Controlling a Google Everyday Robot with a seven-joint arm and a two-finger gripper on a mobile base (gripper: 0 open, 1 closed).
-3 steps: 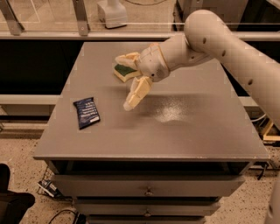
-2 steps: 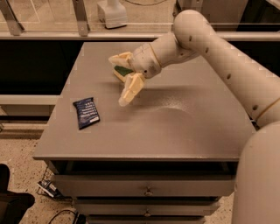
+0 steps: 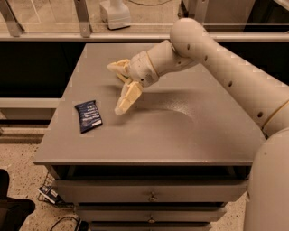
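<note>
- Gripper (image 3: 115,88) hangs just above the grey table (image 3: 189,135), left of its middle. Its two cream fingers are spread wide, one pointing left, the other angled down toward the tabletop. Nothing is held between them.
- Far left, on the floor below the table's corner, lies a tangle of cables (image 3: 52,196).
- On the left part of the tabletop a small dark blue packet (image 3: 88,116) lies flat, near the left edge. It sits in the same spot as a second ago.
- Just right of the packet is the tip of the lower finger (image 3: 121,107), close to it but not touching.
- Over the last second the gripper has slid leftward across the table, so the gap between it and the packet is smaller. The packet is now a little below it and to its left.
- Behind the table, beyond a rail, stands a white object (image 3: 115,13).
- Under the tabletop, at the centre, are drawers (image 3: 151,197) with small knobs.
- To the right, the thick cream arm (image 3: 221,63) reaches in from the right edge and bends down to the gripper.
</note>
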